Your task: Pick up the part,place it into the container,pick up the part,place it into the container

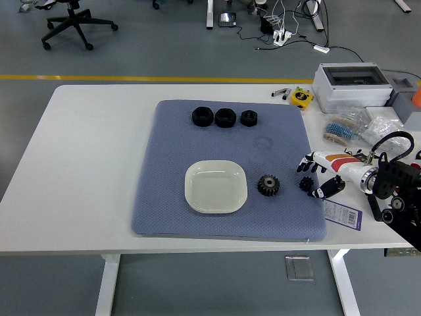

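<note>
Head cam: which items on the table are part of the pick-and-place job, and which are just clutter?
Job:
- large gear on the mat
- small gear by the right hand, fingers open, not gripped
- white dish, empty
- three black nuts, possibly parts too

Clutter:
- grey box
- yellow tape measure
- bagged bits
- label card
</note>
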